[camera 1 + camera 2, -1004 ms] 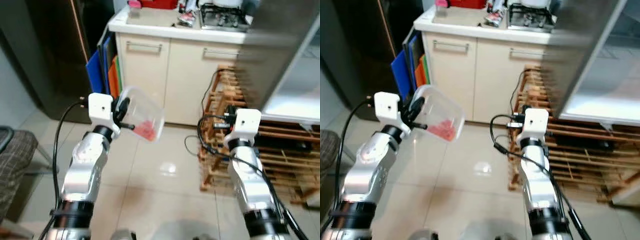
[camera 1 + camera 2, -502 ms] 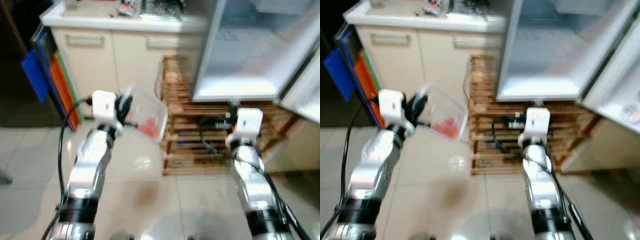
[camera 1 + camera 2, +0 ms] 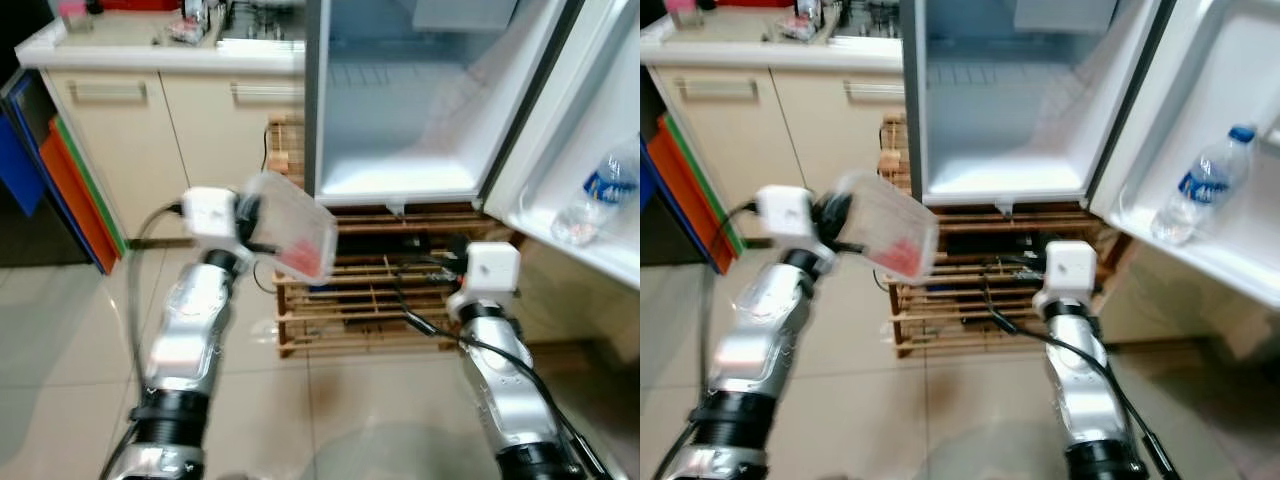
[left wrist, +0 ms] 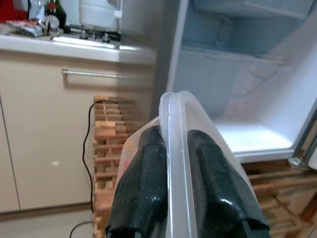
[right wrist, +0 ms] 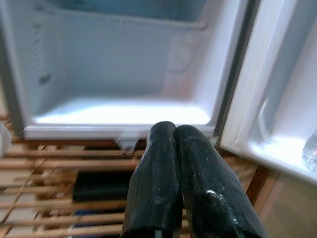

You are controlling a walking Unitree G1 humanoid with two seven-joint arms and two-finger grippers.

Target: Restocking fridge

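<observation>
We stand facing the open fridge (image 3: 400, 110), our left gripper (image 4: 173, 173) clamped on the rim of a clear plastic container (image 3: 295, 232). Its two black fingers (image 4: 143, 188) pinch the container's wall, one on each side of the thin rim. The container is held in the air, tilted, just in front of the fridge's lower left corner and above the wooden rack (image 3: 370, 290) on which the fridge stands. Something red (image 3: 300, 258) lies inside it; we cannot tell what it is.

Our right gripper (image 5: 174, 148) is closed with nothing between its fingers, the two black pads pressed together. It is raised in front of the rack, below the fridge's bottom edge and near the hinge side of the open door (image 3: 1230, 130).

The fridge's lower compartment shows a bare white floor (image 5: 124, 111) and a shelf higher up. In the door's shelf stands a clear water bottle (image 3: 1198, 190) with a blue cap and a blue label; the writing on the label is too small for us to read.

To the left of the fridge runs a pale kitchen surface (image 3: 150, 55) over cream cabinet doors with bar handles, carrying a gas hob (image 4: 94, 34) and some small items we cannot make out. Farther left of the fridge, blue and orange boards (image 3: 60, 180) lean against the cabinet. The floor (image 3: 60, 350) is pale tile.
</observation>
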